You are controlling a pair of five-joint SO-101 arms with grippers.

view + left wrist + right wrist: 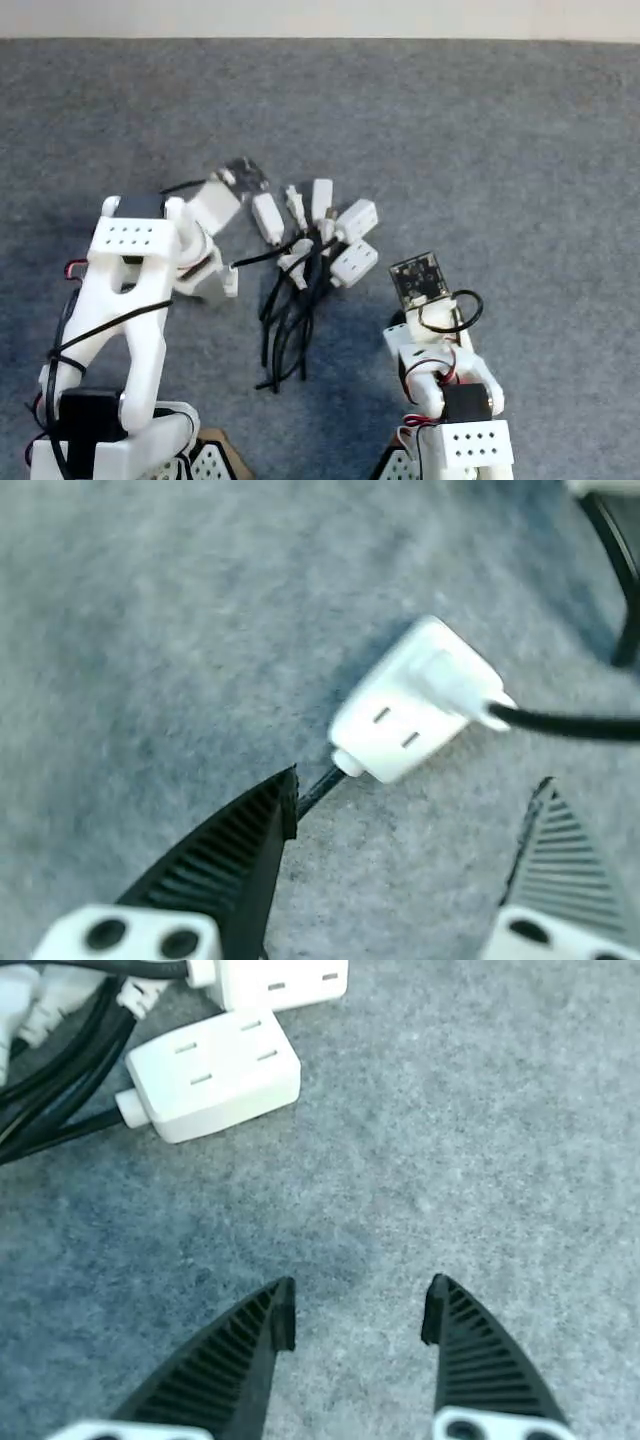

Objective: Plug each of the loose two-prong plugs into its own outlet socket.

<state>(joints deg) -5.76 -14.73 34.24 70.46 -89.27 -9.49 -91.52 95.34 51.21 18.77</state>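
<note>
A heap of white plugs and sockets on black cords [290,320] lies mid-table. Two block sockets [357,218] [352,262] sit on its right side, and plugs [322,198] [267,218] lie at its top. The left gripper [415,790] is open and hovers just short of a white two-slot socket [415,700] whose black cord [570,723] runs off sideways; nothing is between its fingers [250,840]. The right gripper [357,1310] is open over bare carpet, a short way from a four-slot socket [215,1070] with a second socket [275,980] behind it.
Grey carpet [520,150] covers the table, with open room at the far side and the right. The left arm [135,235] stands left of the heap, and the right arm [440,380] below it on the right. Black cords [50,1090] bunch beside the nearer socket.
</note>
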